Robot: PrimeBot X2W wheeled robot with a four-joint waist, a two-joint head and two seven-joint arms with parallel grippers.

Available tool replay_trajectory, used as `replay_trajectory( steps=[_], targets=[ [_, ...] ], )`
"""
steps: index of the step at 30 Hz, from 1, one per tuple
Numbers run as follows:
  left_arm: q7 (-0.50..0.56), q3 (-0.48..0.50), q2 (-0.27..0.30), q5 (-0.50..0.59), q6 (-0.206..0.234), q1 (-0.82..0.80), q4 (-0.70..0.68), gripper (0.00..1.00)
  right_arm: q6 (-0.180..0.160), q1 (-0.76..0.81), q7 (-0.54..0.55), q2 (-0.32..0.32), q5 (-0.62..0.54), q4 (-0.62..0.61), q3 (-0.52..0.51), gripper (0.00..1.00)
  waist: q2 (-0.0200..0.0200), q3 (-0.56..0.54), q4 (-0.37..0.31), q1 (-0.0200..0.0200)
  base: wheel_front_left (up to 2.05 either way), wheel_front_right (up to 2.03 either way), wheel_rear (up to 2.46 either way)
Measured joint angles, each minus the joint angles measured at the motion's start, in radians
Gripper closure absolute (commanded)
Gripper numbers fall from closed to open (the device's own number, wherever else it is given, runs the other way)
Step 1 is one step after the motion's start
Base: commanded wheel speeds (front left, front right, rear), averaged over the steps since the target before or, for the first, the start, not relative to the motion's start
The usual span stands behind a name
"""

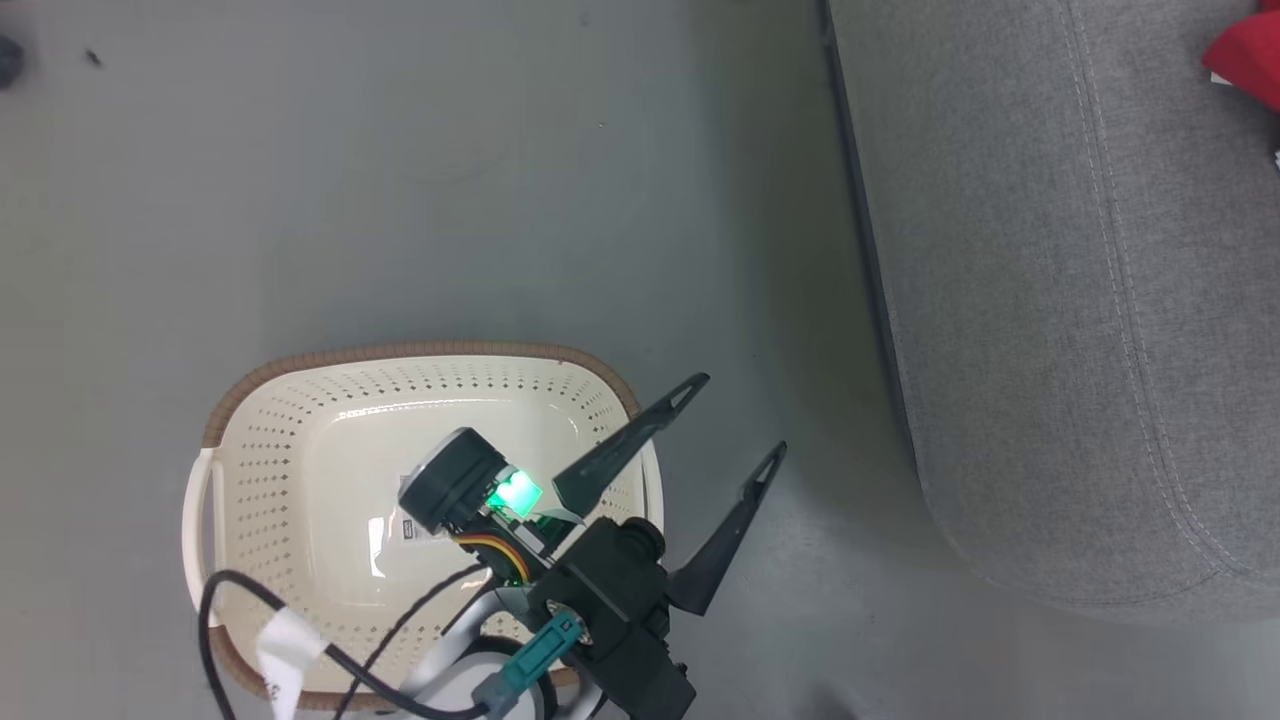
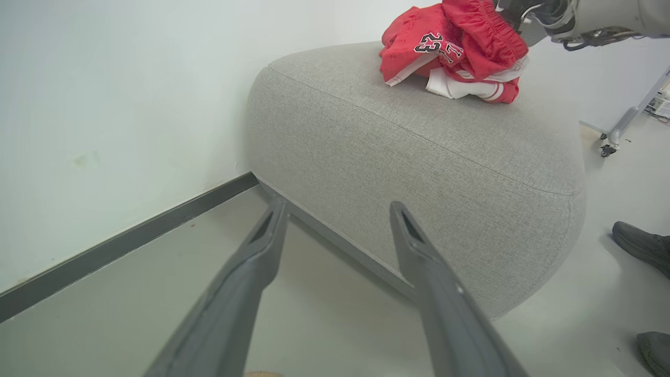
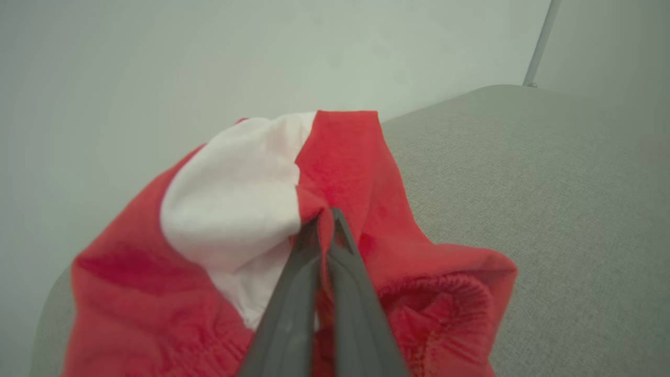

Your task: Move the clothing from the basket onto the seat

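While right gripper (image 3: 325,224) pinched clothing (image 3: 361,167) mid-frame, we judged it soft, light, best held by fold; left gripper (image 1: 739,415) spread.

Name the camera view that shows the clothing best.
The left wrist view: the heaped red clothing sits on the seat, the 23 readable. The right wrist view is a close-up of fabric pinched in the right hand. The head view catches a red corner at its upper right edge.

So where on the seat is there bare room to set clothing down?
The seat is bare from the clothing heap down to its near rounded corner. Crowded at that heap, where the right gripper pinches fabric.
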Motion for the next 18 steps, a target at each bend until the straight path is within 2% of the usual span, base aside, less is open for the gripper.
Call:
replay_trajectory(
  steps=[2, 3, 4, 18],
  targets=[
    [-0.002, -0.007, -0.006, 0.0, -0.007, -0.001, 0.017, 0.0, 0.002, -0.016, 0.008, -0.002, 0.001, 0.023, 0.001, 1.0, -0.0001, -0.002, 0.003, 0.0, 0.0, 0.0, 0.0],
    [-0.005, -0.011, -0.008, 0.0, -0.008, -0.001, 0.023, 0.0, 0.004, -0.022, 0.009, -0.002, 0.001, 0.032, 0.001, 0.67, -0.0001, -0.004, 0.004, 0.0, 0.0, 0.0, 0.0],
    [-0.011, -0.013, -0.01, 0.0, -0.008, -0.001, 0.028, 0.0, 0.004, -0.028, 0.012, -0.002, 0.001, 0.044, 0.001, 0.0, 0.0, -0.007, 0.006, 0.0, 0.0, 0.0, 0.0],
    [-0.089, -0.006, -0.058, -0.016, -0.008, 0.0, 0.115, 0.0, 0.036, -0.031, -0.003, -0.01, -0.04, 0.088, 0.056, 0.0, -0.0001, -0.102, 0.031, -0.0001, 0.0, 0.0, 0.0]
  ],
)
